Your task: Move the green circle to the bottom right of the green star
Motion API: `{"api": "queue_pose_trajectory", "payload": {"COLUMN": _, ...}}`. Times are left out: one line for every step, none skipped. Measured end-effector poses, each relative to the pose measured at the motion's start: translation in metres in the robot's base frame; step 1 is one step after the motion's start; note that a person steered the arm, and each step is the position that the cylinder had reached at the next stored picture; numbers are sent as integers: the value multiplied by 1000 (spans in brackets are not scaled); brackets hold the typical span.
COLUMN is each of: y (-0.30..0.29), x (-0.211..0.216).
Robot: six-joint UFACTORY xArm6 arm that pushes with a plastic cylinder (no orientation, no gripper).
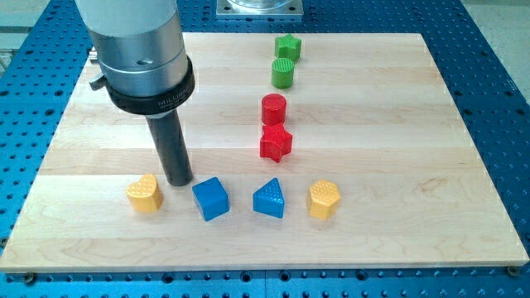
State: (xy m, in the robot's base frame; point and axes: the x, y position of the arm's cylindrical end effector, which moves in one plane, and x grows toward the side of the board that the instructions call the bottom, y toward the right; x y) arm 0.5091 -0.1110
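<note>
The green circle (283,73) stands near the view's top, just below the green star (288,47) and almost touching it. My tip (179,180) rests on the board at the lower left, far from both green blocks. It sits between the yellow heart (145,193) on its left and the blue cube (210,199) on its right, close to each.
A red circle (274,109) and a red star (276,142) stand in a column below the green circle. A blue triangle (269,199) and a yellow hexagon (324,199) lie in the bottom row. The wooden board (397,124) sits on a blue perforated table.
</note>
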Motion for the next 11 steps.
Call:
{"api": "queue_pose_trajectory", "payload": {"y": 0, "x": 1}}
{"api": "queue_pose_trajectory", "payload": {"y": -1, "x": 2}}
{"api": "queue_pose_trajectory", "payload": {"y": -1, "x": 2}}
{"api": "queue_pose_trajectory", "payload": {"y": -1, "x": 2}}
{"api": "queue_pose_trajectory", "payload": {"y": -9, "x": 2}}
{"api": "queue_pose_trajectory", "payload": {"y": -10, "x": 10}}
{"api": "queue_pose_trajectory", "payload": {"y": -3, "x": -42}}
{"api": "queue_pose_trajectory", "payload": {"y": 27, "x": -101}}
{"api": "queue_pose_trajectory", "payload": {"y": 73, "x": -175}}
{"api": "queue_pose_trajectory", "payload": {"y": 93, "x": -217}}
{"api": "queue_pose_trajectory", "payload": {"y": 93, "x": -220}}
